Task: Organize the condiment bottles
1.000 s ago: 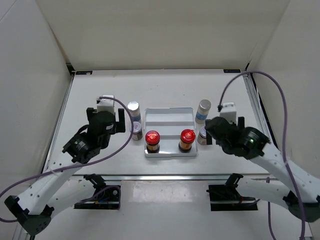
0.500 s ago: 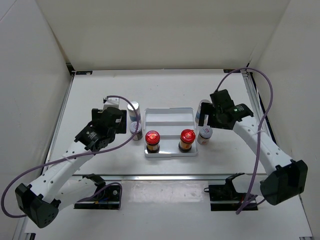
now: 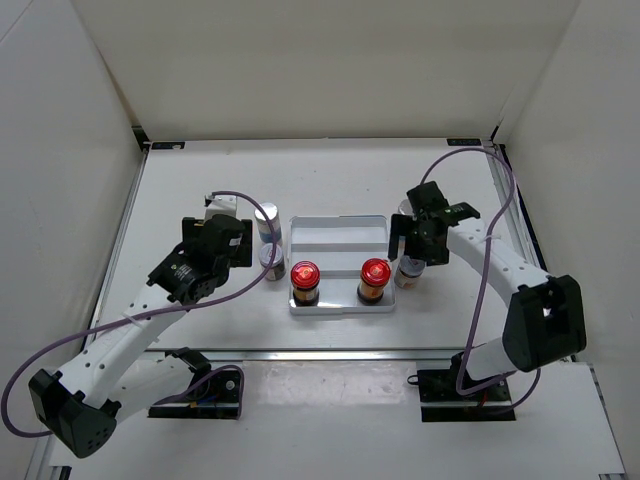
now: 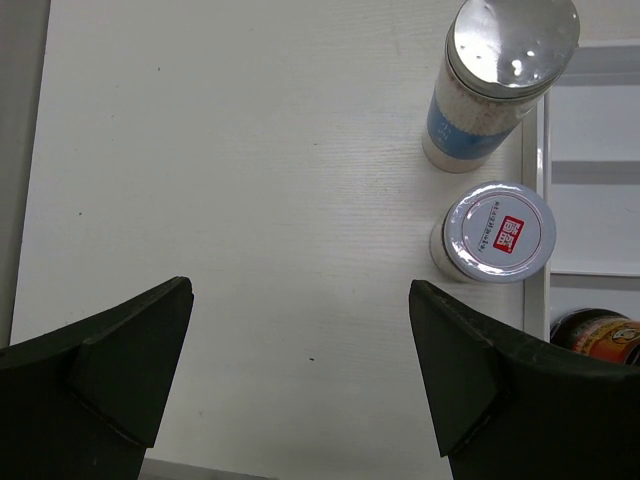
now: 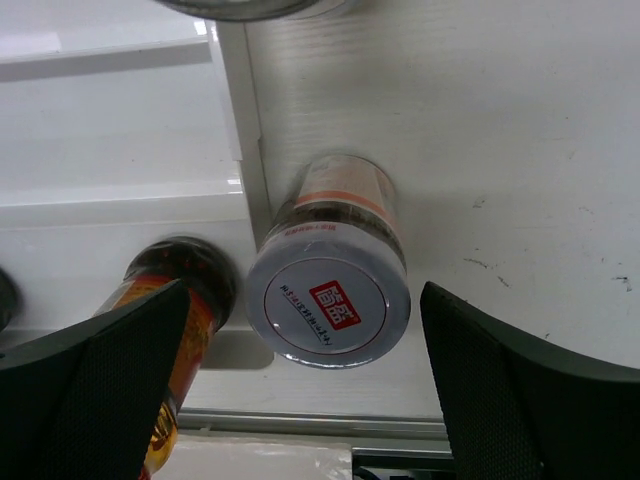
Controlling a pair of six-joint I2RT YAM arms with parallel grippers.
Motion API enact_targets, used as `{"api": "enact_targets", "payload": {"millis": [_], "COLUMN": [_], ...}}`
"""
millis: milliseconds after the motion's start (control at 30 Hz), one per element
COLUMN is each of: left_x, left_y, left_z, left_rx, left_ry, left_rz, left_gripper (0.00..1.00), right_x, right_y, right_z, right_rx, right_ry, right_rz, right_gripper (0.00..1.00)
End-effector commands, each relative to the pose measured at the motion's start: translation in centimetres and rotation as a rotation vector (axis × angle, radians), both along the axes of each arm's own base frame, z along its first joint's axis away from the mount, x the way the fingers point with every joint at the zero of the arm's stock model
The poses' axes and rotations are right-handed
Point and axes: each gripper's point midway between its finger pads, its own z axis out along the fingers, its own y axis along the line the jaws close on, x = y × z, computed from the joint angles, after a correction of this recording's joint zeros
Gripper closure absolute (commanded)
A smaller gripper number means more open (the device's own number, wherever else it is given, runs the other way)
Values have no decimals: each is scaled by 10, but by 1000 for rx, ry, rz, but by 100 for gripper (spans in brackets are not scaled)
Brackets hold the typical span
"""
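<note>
Top external view, we record: red-capped jars (image 3: 305,278) in the tray (image 3: 338,232), in its row toward the near edge; silver-capped jars (image 3: 267,218) flanking it. Left gripper (image 4: 300,340) spread, holding nothing. Right gripper (image 5: 302,300) spread astride a short jar (image 5: 345,200) on the tray's right-edge side.

Red square mark with white characters, too small to be read, printed on the cap of the left short jar (image 4: 497,231), same mark borne by the right short jar (image 5: 328,300), each beside a short line of illegible fine print, nothing legible on the blue label of the tall jar (image 4: 468,127).
</note>
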Motion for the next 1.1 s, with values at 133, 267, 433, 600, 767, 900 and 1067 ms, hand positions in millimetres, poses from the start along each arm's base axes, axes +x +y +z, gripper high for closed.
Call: {"api": "enact_targets", "payload": {"millis": [133,267,433,600,767,900,1067], "left_x": [2,4,2,2,0,0,0], "left_y": [-2,0,2,2,1,-1,-1], "left_z": [14,13,18,18,23,20,20], "left_rx": [-35,-20,-32,-32,-49,-56,-56], "left_ry": [-32,-32,-50,-50,-64,-54,-54], "left_rz": [1,16,16,16,9,7,7], "left_gripper": [0,0,0,0,0,0,0], "right_x": [4,0,0,1,4,6,19], "right_y": [-6,-10,-19,-25,-25,-8,23], "right_z": [-12,-15,1,24,57,82,99], "right_rx": [-31,-43,-87,-130,-172,-117,-69], "right_ry": [0,4,-22,-81,-172,-240,-324], "right_rz": [-34,-38,-37,-42,-38,9,74], "right_gripper": [17,29,57,68,89,100,100]}}
